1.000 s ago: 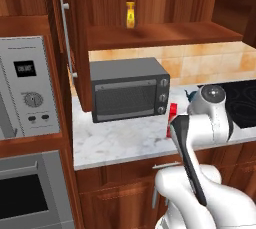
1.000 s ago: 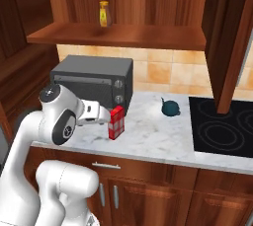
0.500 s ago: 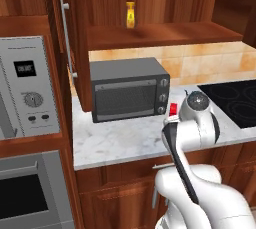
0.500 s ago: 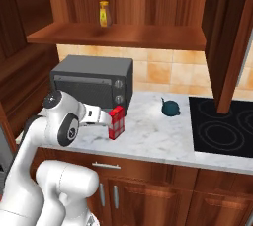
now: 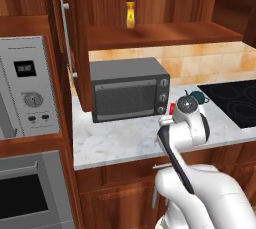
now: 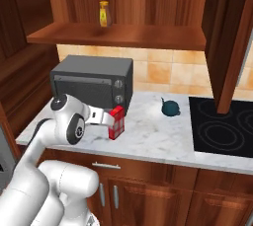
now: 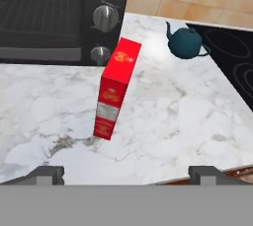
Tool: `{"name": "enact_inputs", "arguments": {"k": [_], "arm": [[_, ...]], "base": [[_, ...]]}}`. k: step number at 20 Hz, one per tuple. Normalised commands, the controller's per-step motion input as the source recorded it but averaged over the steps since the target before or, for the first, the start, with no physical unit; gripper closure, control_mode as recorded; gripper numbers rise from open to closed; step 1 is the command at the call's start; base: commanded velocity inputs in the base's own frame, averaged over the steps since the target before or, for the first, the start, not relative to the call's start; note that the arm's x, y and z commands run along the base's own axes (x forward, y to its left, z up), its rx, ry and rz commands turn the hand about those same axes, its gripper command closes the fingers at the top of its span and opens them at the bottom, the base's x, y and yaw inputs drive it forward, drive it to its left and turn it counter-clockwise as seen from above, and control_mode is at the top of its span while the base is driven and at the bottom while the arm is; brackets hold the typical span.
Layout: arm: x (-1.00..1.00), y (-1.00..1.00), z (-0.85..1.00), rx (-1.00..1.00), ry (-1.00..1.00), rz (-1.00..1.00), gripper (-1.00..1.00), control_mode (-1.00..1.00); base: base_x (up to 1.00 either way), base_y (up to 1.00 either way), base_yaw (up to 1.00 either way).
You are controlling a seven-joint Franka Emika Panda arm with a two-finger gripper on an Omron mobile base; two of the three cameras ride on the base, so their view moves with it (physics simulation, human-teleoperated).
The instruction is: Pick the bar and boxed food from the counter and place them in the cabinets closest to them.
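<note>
One boxed food (image 7: 115,89) upright on counter (image 7: 163,121) before toaster oven (image 7: 54,18). Gripper (image 7: 126,173) spread wide, empty. Carton likely light, stiff, tippy; pinch narrow sides mid-height.

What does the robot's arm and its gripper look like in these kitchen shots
The arm is glossy white with rounded, bulbous links, a dark strip running along one link, and dark grey round caps at the joints. No loose cables show. The gripper is a white block at the wrist, seen beside the red carton; its two small dark grey fingertips have squared, blocky ends.
</note>
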Motion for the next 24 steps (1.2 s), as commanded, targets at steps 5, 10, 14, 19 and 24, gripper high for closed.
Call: {"name": "enact_inputs", "arguments": {"k": [5,10,14,19,24], "arm": [[0.43,0.0,-0.25,0.0,0.0,-0.04,-1.0,-1.0],[0.31,0.0,-0.25,0.0,-0.01,-0.02,-1.0,-1.0],[0.24,-0.01,-0.26,0.0,-0.01,-0.01,-1.0,-1.0],[0.15,-0.1,-0.18,0.0,-0.03,0.0,-1.0,-1.0],[0.02,-0.07,-0.07,0.0,-0.03,0.0,-1.0,-1.0]], "base": [[0.0,0.0,0.0],[0.0,0.0,0.0],[0.0,0.0,0.0],[0.0,0.0,0.0],[0.0,0.0,0.0]]}}
